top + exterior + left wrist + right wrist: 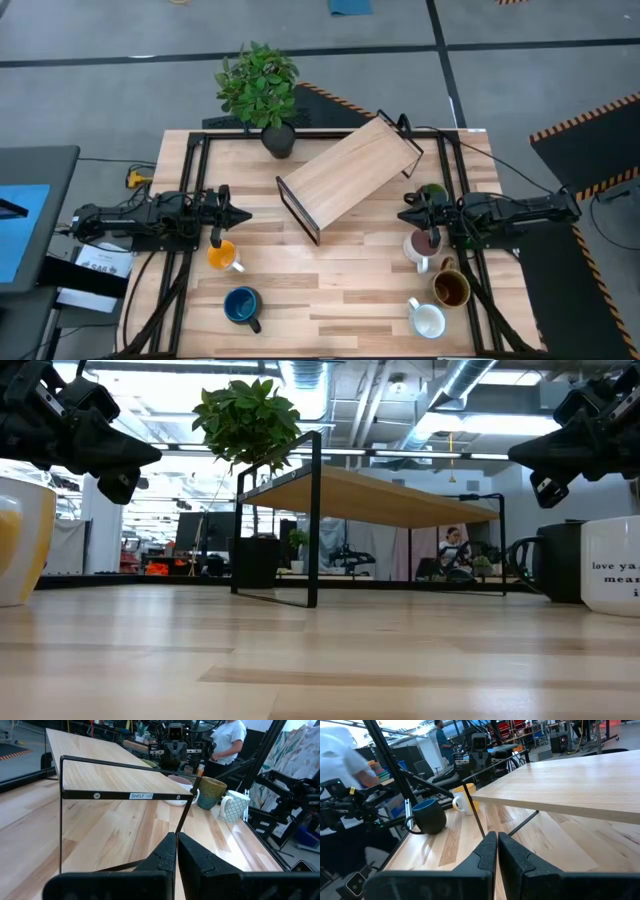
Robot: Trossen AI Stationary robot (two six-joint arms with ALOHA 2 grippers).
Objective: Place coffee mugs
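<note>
Both claws are pinched closed, holding nothing. The left claw (243, 214) hangs over the pale wood-plank desk (330, 300) left of the shelf (350, 175), a flat wooden board on a thin black wire frame. The glossy orange mug (221, 255) sits just under the left claw, the dark blue mug (241, 304) nearer the desk's front edge. The right claw (405, 214) hovers right of the shelf, with the pink mug (421, 246), the brown-olive mug (451, 289), the white mug (429, 319) and the dark green mug (433, 193) clustered around it.
</note>
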